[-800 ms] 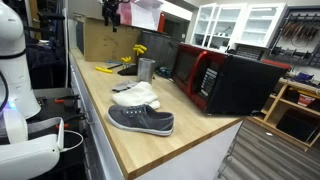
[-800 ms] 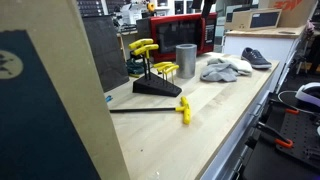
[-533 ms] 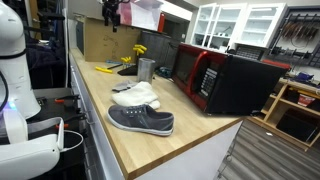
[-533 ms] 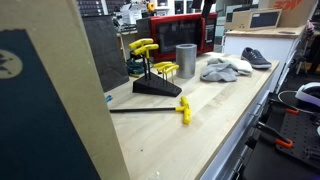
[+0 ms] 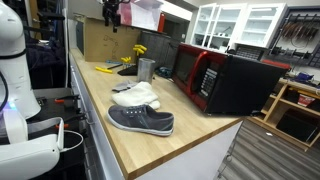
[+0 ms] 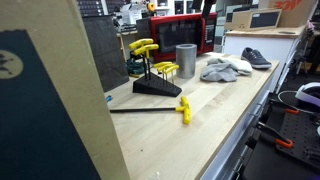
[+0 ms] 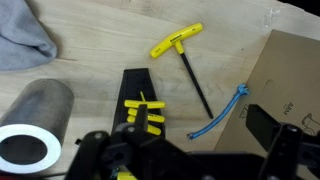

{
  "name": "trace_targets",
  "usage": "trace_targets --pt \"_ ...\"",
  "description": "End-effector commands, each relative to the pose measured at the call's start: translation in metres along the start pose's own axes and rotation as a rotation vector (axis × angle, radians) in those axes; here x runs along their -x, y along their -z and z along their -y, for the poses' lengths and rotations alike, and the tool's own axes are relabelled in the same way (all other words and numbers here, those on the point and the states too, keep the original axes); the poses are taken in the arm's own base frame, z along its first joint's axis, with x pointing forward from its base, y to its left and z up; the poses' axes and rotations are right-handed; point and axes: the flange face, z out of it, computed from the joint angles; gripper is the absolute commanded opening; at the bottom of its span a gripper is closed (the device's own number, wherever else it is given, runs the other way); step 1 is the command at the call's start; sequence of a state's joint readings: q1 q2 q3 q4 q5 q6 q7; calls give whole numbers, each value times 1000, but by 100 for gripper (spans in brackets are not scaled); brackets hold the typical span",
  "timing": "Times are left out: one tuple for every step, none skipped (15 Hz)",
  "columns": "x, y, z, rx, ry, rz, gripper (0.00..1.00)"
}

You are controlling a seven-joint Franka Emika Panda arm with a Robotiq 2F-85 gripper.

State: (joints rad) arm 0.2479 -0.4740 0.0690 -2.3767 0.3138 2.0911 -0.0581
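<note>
Rack (image 7: 135, 95) of yellow keys upright on bench (image 7: 90, 70), straight below gripper (image 7: 188, 155) (fingers spread wide, gripping nothing). Cup (image 7: 35, 125) near on one side; loose key (image 7: 178, 52) on open wood on the other, cardboard (image 7: 285, 80) edge beyond. Free wood up toward cloth (image 7: 25, 40).

Diffuse overhead room light in both exterior views; shadows soft; detail coarse. Wrist view: wood surface (image 7: 100, 50) below the gripper (image 7: 190, 150) evenly lit; gripper itself dark and out of focus; metal cup (image 7: 40, 110) beside it shows a bright rim highlight.
</note>
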Motion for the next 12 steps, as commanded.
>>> trace_targets --pt "-7 0 -27 17 -12 -7 100" --pt "-10 1 -37 17 -9 -5 100" --pt "-13 1 -46 19 8 0 100" --pt "-18 1 -56 22 24 2 100" --pt "-23 1 -65 24 43 5 100" --pt "-29 1 -74 24 67 8 100" --pt "-34 0 -81 26 88 11 100" --pt "-41 1 -86 23 118 14 100" --pt "-50 0 -90 26 148 14 100" --pt "-59 0 -92 51 172 14 100" --pt "-69 -1 -90 50 207 14 100" --pt "-79 -1 -87 60 237 15 100"
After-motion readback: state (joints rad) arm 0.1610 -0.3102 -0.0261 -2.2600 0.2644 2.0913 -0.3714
